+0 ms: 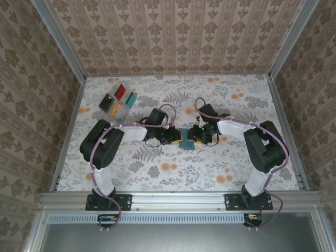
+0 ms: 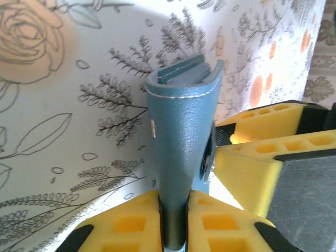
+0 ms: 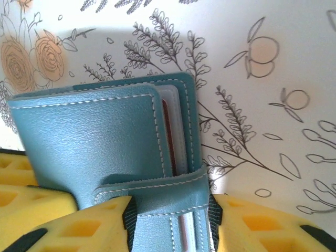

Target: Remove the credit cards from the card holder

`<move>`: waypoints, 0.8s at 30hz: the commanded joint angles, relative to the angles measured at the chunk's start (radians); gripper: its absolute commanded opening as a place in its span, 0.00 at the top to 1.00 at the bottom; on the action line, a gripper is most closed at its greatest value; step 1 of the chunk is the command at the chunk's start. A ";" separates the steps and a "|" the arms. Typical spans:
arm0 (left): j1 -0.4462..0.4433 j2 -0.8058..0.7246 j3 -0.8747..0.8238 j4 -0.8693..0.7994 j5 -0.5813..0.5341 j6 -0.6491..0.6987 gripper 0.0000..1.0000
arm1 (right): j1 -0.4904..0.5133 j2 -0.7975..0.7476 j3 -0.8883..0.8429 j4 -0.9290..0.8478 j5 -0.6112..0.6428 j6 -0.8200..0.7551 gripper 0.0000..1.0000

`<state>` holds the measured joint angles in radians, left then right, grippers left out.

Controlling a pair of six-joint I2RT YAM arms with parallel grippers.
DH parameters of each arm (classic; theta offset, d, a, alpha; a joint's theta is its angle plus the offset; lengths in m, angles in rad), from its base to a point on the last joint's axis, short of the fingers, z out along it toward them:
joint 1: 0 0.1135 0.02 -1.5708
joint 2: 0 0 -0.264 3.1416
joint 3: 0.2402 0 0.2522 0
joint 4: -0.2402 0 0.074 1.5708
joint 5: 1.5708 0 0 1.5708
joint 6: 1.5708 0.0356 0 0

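left gripper (image 2: pixel 173 223) pinched shut | right gripper (image 3: pixel 172 220) facing it, tip to tip

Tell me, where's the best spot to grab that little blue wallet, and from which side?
Probably its thin closed end, coming from the side away from the opening. The card holder looks narrow there, so the left fingers can pinch across both covers and leave the open end, where the pockets show, free.
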<state>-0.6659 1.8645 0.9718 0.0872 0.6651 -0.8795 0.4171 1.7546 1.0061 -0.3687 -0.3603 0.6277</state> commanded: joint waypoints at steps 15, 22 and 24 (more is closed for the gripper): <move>-0.009 -0.048 -0.004 0.007 -0.007 0.038 0.97 | 0.082 -0.025 0.091 -0.072 0.130 0.004 0.41; -0.008 -0.057 0.000 0.003 -0.002 0.042 0.97 | 0.085 0.020 0.123 -0.106 0.138 -0.003 0.50; -0.007 -0.059 -0.003 0.005 -0.004 0.042 0.97 | 0.085 0.025 0.126 -0.110 0.137 -0.002 0.51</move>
<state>-0.6678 1.8465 0.9627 0.1043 0.6586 -0.8669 0.4984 1.7588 1.1007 -0.4305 -0.2420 0.6273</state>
